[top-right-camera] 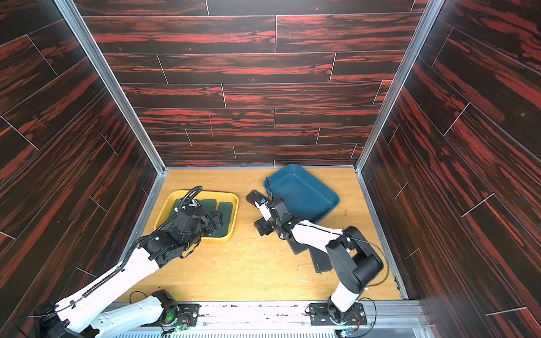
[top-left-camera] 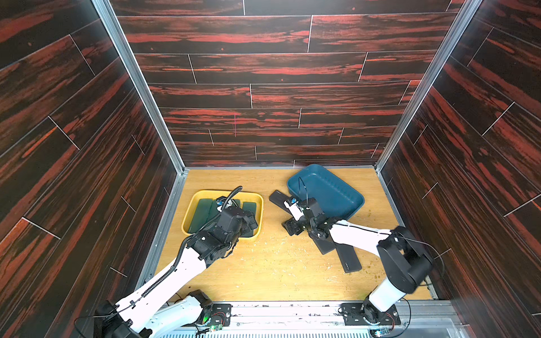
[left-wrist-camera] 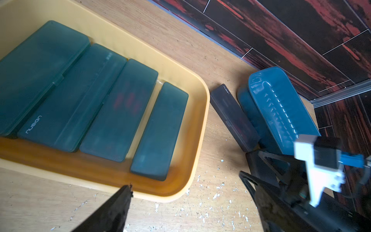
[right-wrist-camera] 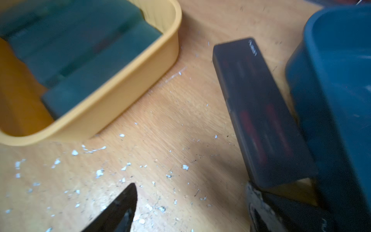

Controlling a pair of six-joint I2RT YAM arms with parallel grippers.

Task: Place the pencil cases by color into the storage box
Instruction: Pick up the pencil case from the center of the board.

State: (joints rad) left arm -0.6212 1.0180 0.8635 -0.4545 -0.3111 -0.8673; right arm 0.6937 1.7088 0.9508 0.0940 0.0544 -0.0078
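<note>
Hovering over the yellow tray's point(left-wrist-camera: 202, 120) corner was the left gripper point(top-left-camera: 251, 224), jaws wide, empty. Four green pencil cases point(left-wrist-camera: 120, 112) lay side by side in that tray. The right gripper point(right-wrist-camera: 191, 186) stood with jaws apart, gripping nothing, one jaw at the end of a black pencil case point(right-wrist-camera: 259, 112) lying against the blue tray point(top-left-camera: 330, 190). Two more black cases point(top-left-camera: 349, 259) lay on the table point(top-left-camera: 263, 263).

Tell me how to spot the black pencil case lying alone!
Find the blue tray at the back. The black case lies along its side facing the yellow tray. The other black cases sit side by side under the right arm, nearer the front.
</note>
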